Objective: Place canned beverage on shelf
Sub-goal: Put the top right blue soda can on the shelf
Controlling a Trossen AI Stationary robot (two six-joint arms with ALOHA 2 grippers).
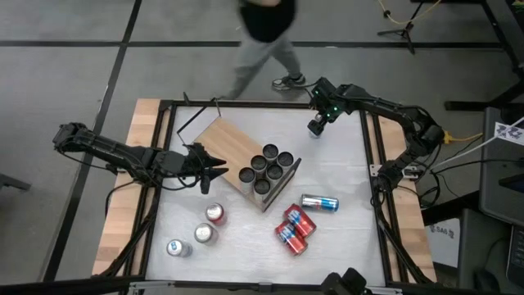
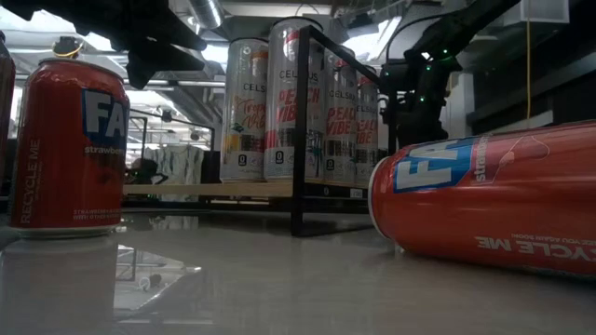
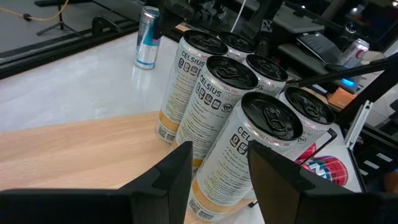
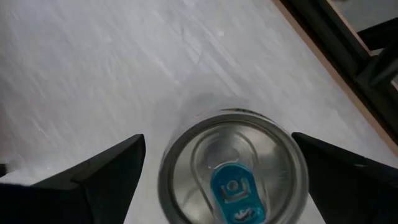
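White surface (image 1: 246, 246) is being shown with the right tool (image 4: 217, 155), spread wide, poised over an upright silver can (image 4: 231, 168) near the far edge, where an off-centre closure is judged likely to topple it short of the shelf (image 1: 225, 143), beside which the left tool (image 3: 217, 174), narrowly parted and empty, is being kept.

In the high view the right pincer (image 1: 318, 124) covers most of the can beneath it, so that can is barely seen there. The right wrist view shows only this can's top (image 4: 233, 171), cut off by the picture's edge, its body and label hidden. In the low view the lying red can (image 2: 489, 195) runs off the side, and the upright red can (image 2: 67, 149) shows just part of its lettering. The six tall cans (image 1: 267, 168) on the shelf (image 1: 229, 147) show only dark tops from above. A person (image 1: 266, 37) beyond the surface is blurred and cropped.
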